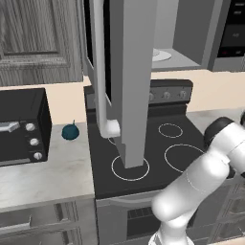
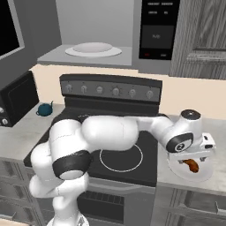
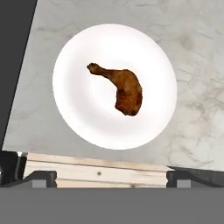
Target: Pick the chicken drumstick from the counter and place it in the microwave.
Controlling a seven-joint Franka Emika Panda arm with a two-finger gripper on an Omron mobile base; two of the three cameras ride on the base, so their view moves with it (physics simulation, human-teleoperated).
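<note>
The chicken drumstick (image 3: 124, 89), orange-brown, lies on a white plate (image 3: 87, 122) on the marbled counter (image 3: 192, 52), right of the stove. My gripper (image 3: 111, 179) hangs above it, open, with its two dark fingertips (image 3: 41, 177) wide apart and nothing between them. From the right base view the drumstick (image 2: 192, 164) sits on the plate (image 2: 178, 171) just under the gripper (image 2: 190, 155). The microwave (image 1: 136, 72) is above the stove with its tall grey door swung open and a white round tray (image 1: 161, 55) inside; the tray (image 2: 92, 48) holds a bare plate.
The black stovetop (image 1: 148, 148) with white rings lies below the microwave, and its edge (image 3: 13, 52) runs beside the plate. A black toaster oven (image 1: 21, 127) and a dark teal teapot (image 1: 70, 132) stand on the left counter. The open door hangs out over the stove.
</note>
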